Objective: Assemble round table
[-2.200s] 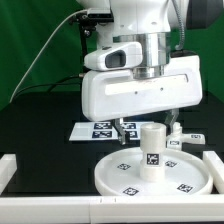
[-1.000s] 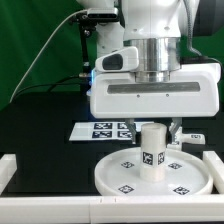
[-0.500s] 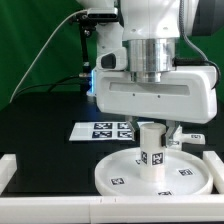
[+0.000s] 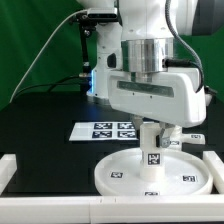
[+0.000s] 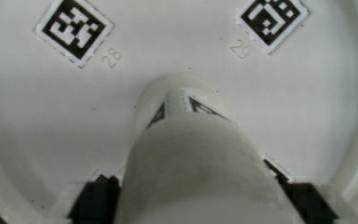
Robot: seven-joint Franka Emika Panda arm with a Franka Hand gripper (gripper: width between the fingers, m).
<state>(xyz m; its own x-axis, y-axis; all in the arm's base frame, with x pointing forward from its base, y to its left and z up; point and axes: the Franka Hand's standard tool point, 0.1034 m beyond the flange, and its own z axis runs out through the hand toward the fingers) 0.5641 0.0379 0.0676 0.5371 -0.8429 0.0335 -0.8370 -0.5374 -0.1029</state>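
The large round disc (image 4: 118,166) lies flat on the black table, close to the front. The short thick post (image 4: 154,152) stands upright on its middle. My gripper (image 4: 152,128) reaches straight down over the post and is shut on its upper part, with the body turned at an angle. In the wrist view the post (image 5: 194,140) fills the middle, and a dark finger pad (image 5: 99,200) presses on each side of it. The disc's tagged face (image 5: 176,40) lies below. A small white tagged part (image 4: 193,138) shows behind the disc at the exterior view's right, mostly hidden.
The marker board (image 4: 100,129) lies on the table behind the disc. A white raised border (image 4: 12,166) runs along the exterior view's left and front edge. A cable and the robot base stand at the back.
My gripper has turned about the post's upright axis and closed on it. The tags on the disc have shifted round. The post stays upright in the middle.
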